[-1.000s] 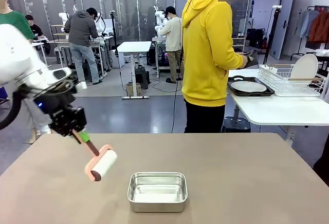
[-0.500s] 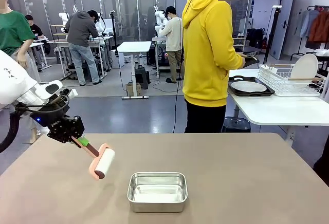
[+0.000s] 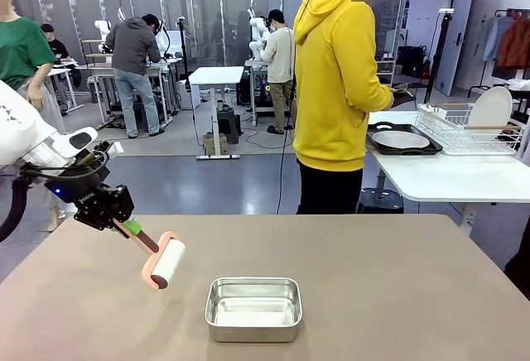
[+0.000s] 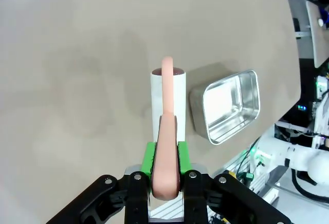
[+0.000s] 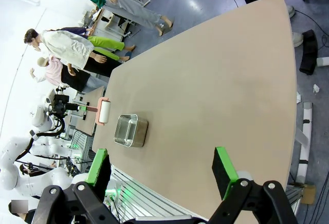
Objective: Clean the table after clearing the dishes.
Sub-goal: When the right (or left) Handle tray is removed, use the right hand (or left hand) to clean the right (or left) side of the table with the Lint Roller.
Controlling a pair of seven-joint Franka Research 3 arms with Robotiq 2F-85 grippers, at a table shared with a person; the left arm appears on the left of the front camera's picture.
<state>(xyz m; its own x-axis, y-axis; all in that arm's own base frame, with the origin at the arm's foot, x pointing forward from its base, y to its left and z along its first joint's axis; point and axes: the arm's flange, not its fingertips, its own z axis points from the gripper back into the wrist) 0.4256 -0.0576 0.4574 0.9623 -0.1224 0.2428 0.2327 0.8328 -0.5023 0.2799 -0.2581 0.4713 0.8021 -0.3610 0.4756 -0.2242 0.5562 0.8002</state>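
Taupe beneath and ahead of the left gripper (image 3: 130,228): hanging over the counter (image 3: 397,295). Risking a knock on the steel pan (image 3: 253,308) just beyond the gripper if sweeping sideways. Clamping the lint roller's (image 3: 166,263) pink handle. Holding the right gripper's (image 5: 160,158) fingers apart.

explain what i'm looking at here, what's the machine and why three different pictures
These are two white robot arms at a brown table. The wide picture comes from a fixed camera between them, facing a person in a yellow hoodie. The other two come from cameras on each wrist, looking along that gripper. The left gripper is shut on the handle of a lint roller, held tilted low over the table. The right gripper is open, holding nothing. A shiny steel pan sits on the table. Behind, a white side table holds a plate on a dark tray.
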